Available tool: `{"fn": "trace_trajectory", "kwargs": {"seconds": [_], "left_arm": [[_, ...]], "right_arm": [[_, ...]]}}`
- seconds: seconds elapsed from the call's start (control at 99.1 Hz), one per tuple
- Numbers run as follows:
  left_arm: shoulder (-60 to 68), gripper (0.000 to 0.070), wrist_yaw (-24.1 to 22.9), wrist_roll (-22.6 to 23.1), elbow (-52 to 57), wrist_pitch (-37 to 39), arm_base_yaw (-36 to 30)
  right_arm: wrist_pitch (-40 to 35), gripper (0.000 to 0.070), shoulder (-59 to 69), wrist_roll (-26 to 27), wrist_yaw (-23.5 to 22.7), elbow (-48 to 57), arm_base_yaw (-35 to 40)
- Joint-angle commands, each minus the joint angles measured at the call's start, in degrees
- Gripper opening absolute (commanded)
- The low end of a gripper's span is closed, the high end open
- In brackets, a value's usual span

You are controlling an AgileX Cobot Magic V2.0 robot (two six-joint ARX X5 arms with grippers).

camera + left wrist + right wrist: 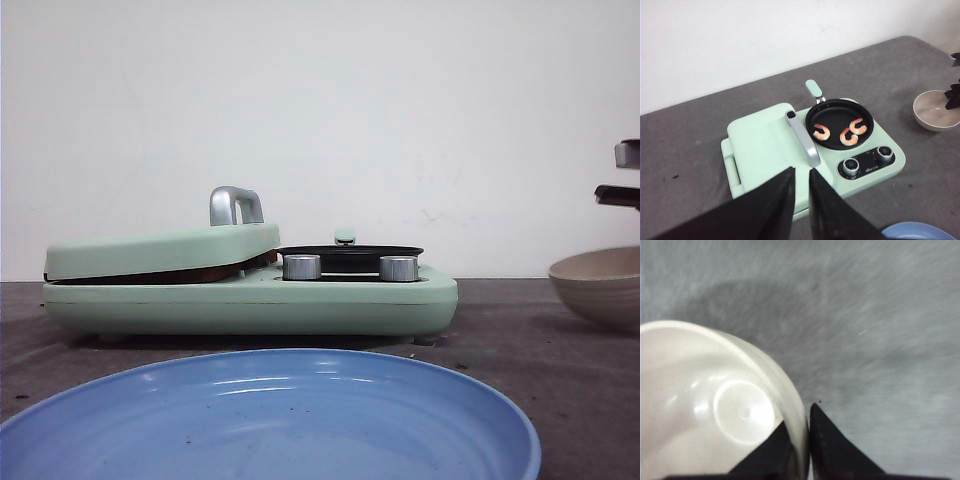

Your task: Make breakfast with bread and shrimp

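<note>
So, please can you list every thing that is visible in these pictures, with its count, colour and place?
sandwich maker: one, mint green, middle of the grey table, lid closed with a silver handle on top
pan: one, black with a green handle, on the maker's burner beside the lid
shrimp: three, orange-red, curled, inside the pan
knobs: two, silver, at the front of the maker below the pan
bowl: one, beige, nothing visible inside, on the table to the maker's right
plate: one, blue, nearest the camera
left gripper: black, above the maker, narrowly parted, holding nothing
right gripper: black, closed on the bowl's rim
</note>
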Motion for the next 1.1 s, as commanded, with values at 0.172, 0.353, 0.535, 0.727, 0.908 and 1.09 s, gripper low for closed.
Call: {"fn": "trace_trajectory", "kwargs": {"seconds": [0.172, 0.353, 0.535, 0.727, 0.908, 1.09], "left_arm": [[-1.84, 0.0000, -0.17, 0.33, 0.63, -0.39, -0.48], [-2.84, 0.0000, -0.20, 0.33, 0.63, -0.74, -0.48], [-4.00, 0.0000, -2.21, -0.55, 0.63, -0.33, -0.46], [-6.12, 0.0000, -5.57, -3.76, -0.13, 1.44, -0.46], [-8.83, 0.0000, -7.02, -3.80, -4.63, 5.11, -0.46], [-11.13, 0.0000, -7.02, -4.52, -10.67, 8.57, -0.48]], "right_arm": [[0.17, 0.0065, 2.71, -0.22, -1.27, 0.61, 0.07], [-0.02, 0.0530, 2.62, -0.07, -1.03, 0.68, 0.00], [-0.61, 0.0463, -2.36, 1.22, -0.04, 0.68, -0.39], [3.04, 0.0047, -13.42, 1.22, -2.27, 0.66, 0.24], [8.11, 0.0000, -23.96, 0.63, -3.91, -0.55, 3.61], [15.02, 0.0000, -36.09, -4.79, -0.61, -7.32, 7.58]]}}
